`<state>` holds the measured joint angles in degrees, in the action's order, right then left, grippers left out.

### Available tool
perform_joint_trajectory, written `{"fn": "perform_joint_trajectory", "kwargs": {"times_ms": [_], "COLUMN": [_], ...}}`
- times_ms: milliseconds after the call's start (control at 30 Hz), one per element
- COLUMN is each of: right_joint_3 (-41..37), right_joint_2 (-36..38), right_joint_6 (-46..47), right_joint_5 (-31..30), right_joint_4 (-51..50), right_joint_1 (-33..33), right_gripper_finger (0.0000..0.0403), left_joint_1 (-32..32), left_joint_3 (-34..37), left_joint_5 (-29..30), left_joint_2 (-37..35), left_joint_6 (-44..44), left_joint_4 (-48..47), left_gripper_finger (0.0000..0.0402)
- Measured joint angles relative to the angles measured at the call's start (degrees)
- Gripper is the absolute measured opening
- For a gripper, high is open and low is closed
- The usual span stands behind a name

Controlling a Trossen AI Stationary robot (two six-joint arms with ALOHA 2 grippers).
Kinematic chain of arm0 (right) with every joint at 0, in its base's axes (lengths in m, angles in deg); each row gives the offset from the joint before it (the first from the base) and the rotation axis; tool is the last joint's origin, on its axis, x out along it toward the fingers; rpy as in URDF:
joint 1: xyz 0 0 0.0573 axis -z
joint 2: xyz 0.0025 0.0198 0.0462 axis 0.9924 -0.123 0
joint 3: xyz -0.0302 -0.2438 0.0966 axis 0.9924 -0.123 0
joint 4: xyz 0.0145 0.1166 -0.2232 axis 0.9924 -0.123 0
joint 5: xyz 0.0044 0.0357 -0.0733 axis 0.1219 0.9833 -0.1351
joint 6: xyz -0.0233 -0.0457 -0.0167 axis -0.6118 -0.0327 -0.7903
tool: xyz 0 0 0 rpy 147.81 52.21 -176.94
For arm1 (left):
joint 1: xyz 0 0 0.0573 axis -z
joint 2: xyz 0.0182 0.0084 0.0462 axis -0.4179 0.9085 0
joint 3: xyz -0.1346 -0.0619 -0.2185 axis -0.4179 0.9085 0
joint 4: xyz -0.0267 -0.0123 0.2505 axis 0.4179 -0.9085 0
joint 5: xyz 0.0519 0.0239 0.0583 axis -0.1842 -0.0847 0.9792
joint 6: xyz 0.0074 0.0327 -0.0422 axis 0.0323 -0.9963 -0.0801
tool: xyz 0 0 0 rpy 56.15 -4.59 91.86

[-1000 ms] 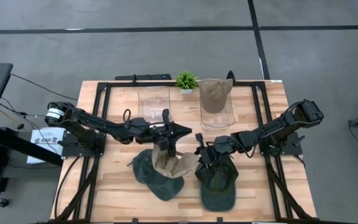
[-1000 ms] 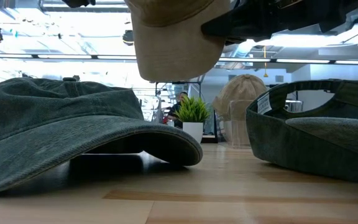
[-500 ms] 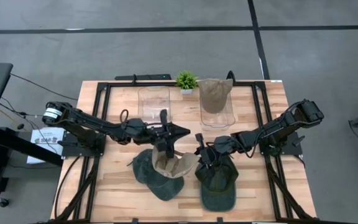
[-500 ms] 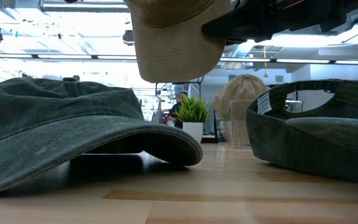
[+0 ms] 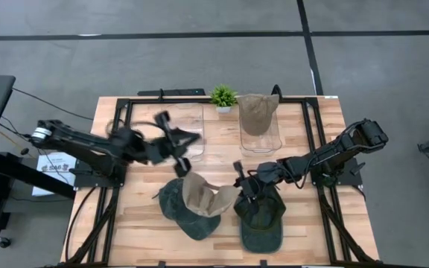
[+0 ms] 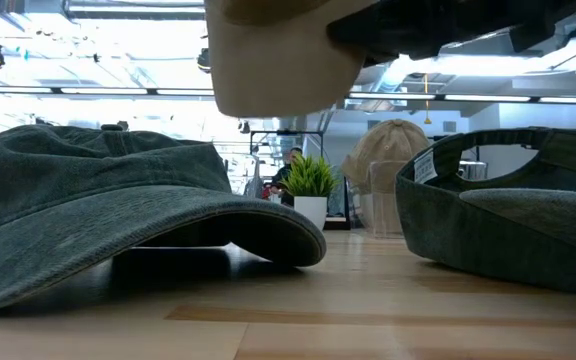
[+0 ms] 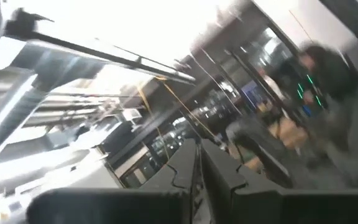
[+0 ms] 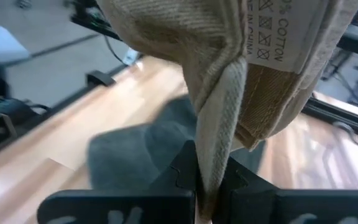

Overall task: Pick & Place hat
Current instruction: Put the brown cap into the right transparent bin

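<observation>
A tan hat (image 5: 203, 195) hangs over the middle of the table with my right gripper (image 5: 238, 184) shut on it. In the low view the tan hat (image 6: 278, 60) floats above a dark green hat (image 6: 118, 210). That green hat (image 5: 187, 214) rests brim-down on the table. A second dark green hat (image 5: 263, 217) lies upside down to its right. My left gripper (image 5: 179, 136) is shut, empty and raised left of centre. In its wrist view my left gripper (image 7: 199, 177) looks up into the room. My right gripper pinches the tan hat's rim (image 8: 215, 143) between its two fingers, beside the sewn-in care label (image 8: 278, 31). The fingers come nearly level from the table's right. The hat is lifted clear of the table and of the green hats, and spreads out past the fingertips.
Another tan hat (image 5: 258, 112) sits on a clear stand at the far side. An empty clear stand (image 5: 185, 123) is to its left and a small potted plant (image 5: 223, 95) between them. A black frame (image 5: 118, 126) runs along the table's sides. A person (image 6: 293, 158) shows in the room behind.
My left gripper has drawn away from the tan hat toward the table's far left, rising and tipping upward. The tan hat has stayed in my right gripper and sits slightly higher.
</observation>
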<state>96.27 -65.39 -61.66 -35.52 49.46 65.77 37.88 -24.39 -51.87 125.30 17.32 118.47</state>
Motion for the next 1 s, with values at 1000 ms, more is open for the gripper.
{"fn": "perform_joint_trajectory", "kwargs": {"times_ms": [1000], "right_joint_3": [0.0], "right_joint_2": [0.0], "right_joint_6": [19.63], "right_joint_5": [27.19], "right_joint_4": [8.52], "right_joint_1": [7.9], "right_gripper_finger": [0.0001], "left_joint_1": [9.44], "left_joint_3": [0.0], "left_joint_5": [1.24], "left_joint_2": [-15.67], "left_joint_6": [30.28], "left_joint_4": [-35.69], "left_gripper_finger": [0.0021]}}
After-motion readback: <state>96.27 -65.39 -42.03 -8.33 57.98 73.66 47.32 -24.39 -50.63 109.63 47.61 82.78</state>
